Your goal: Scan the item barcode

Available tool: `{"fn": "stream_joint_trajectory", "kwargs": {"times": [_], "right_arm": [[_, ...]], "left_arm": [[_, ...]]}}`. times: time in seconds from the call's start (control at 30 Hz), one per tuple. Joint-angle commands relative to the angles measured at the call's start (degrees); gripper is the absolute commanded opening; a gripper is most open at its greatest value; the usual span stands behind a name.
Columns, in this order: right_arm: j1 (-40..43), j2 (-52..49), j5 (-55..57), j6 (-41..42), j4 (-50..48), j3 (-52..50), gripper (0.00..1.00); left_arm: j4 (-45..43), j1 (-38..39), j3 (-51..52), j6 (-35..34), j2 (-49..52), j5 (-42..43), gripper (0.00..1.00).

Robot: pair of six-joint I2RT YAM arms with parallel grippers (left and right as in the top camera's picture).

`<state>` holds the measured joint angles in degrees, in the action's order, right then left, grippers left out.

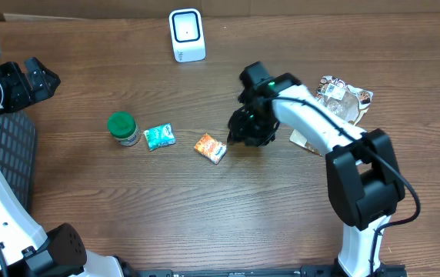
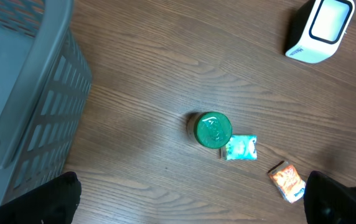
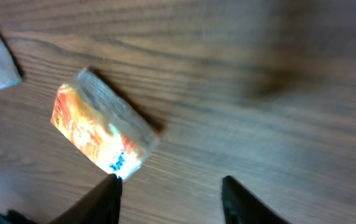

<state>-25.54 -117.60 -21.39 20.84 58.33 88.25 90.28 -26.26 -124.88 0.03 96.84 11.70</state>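
Note:
An orange snack packet (image 1: 211, 148) lies flat on the wooden table, also seen in the left wrist view (image 2: 287, 182) and the right wrist view (image 3: 97, 134). My right gripper (image 1: 239, 135) hovers just right of it, open, with only bare wood between the jaws (image 3: 170, 190). Its left fingertip (image 3: 111, 186) is at the packet's near corner. The white barcode scanner (image 1: 187, 35) stands at the back of the table (image 2: 321, 28). My left gripper (image 1: 41, 80) is far left, wide open and empty (image 2: 190, 208).
A green-lidded jar (image 1: 122, 128) and a teal packet (image 1: 159, 136) sit left of the orange packet. A silvery bag (image 1: 345, 98) lies behind the right arm. A grey mesh basket (image 1: 8, 154) stands at the left edge (image 2: 22, 93).

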Motion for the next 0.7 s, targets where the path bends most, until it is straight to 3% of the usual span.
{"fn": "stream_joint_trajectory", "kwargs": {"times": [0.0,0.3,0.67], "right_arm": [[0.33,0.98,-4.74,-3.39,-1.90,-0.26,0.52],[-0.22,-3.72,-9.20,-3.54,-8.13,-2.60,0.43],[-0.37,-6.67,-11.02,-3.32,-9.62,-2.71,0.41]], "left_arm": [[-0.13,-0.07,-0.09,0.85,0.57,-0.11,1.00],[-0.13,-0.07,-0.09,0.85,0.57,-0.11,1.00],[-0.13,-0.07,-0.09,0.85,0.57,-0.11,1.00]]}}
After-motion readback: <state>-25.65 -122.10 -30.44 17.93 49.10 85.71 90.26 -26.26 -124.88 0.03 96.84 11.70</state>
